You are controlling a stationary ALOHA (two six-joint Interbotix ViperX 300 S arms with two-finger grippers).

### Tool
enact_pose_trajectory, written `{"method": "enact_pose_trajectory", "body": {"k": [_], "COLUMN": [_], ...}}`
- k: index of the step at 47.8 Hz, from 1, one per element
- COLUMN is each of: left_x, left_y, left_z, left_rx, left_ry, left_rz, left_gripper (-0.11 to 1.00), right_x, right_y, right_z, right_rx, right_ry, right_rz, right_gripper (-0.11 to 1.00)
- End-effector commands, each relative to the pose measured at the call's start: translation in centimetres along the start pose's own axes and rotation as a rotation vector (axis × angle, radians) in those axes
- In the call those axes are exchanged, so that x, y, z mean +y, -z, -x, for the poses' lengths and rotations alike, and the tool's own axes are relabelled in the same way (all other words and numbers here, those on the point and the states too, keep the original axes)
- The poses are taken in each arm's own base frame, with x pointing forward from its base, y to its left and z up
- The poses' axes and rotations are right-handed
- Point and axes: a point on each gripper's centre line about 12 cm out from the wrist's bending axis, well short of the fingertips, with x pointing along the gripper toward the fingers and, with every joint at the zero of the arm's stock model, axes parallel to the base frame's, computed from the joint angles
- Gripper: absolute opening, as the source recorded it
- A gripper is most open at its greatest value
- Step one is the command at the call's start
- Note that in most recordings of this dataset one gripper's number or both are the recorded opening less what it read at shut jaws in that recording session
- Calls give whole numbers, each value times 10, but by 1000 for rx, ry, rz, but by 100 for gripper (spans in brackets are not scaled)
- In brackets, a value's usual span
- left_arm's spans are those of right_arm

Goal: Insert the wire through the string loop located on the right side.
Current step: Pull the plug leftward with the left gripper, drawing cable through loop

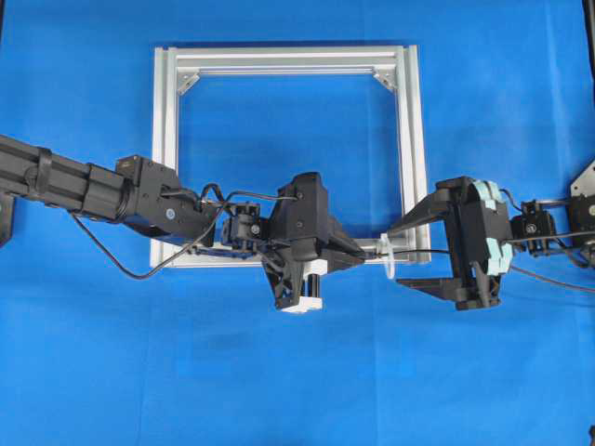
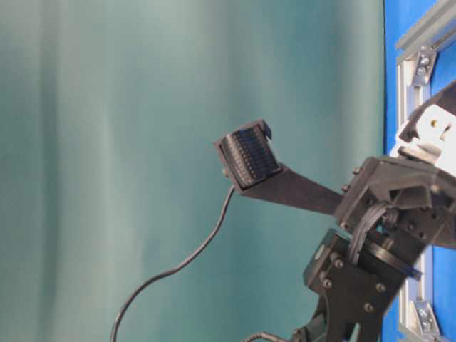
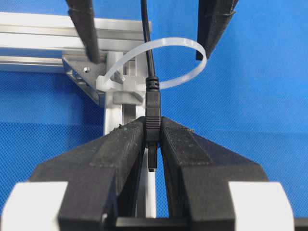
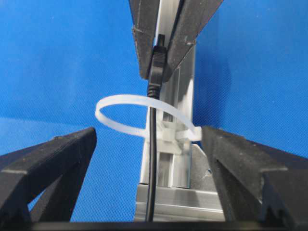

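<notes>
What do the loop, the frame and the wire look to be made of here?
Loop: translucent whitish plastic, seemingly a flat cable-tie band, smooth and slightly glossy. Frame: silver metal, probably extruded aluminium, with lengthwise grooves and a matte sheen. Wire: black rubbery or plastic jacket with a ribbed moulded plug end.

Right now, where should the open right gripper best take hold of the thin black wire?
Probably the straight stretch of the thin black wire just past the whitish translucent string loop, closing from both sides. It runs between the right gripper's spread fingers, while the left gripper holds the plug.
</notes>
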Motion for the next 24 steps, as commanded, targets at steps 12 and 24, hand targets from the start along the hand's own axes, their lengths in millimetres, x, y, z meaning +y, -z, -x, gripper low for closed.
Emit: {"method": "enact_pose_trajectory", "body": {"k": [12,24], "left_x": [-3,-1], "left_y": [-17,-12], "left_z": [17,57], "left_rx": [-41,-27], "left_ry": [8,7], "left_rz": [-4,-7], "left_gripper": [8,8], "right_x": [2,2], "right_y": [-8,-7], "right_z": [0,0], "right_rx": [-29,-27], "right_ry": [-5,-7], "right_rz": [-1,5], "right_gripper": [96,96]}}
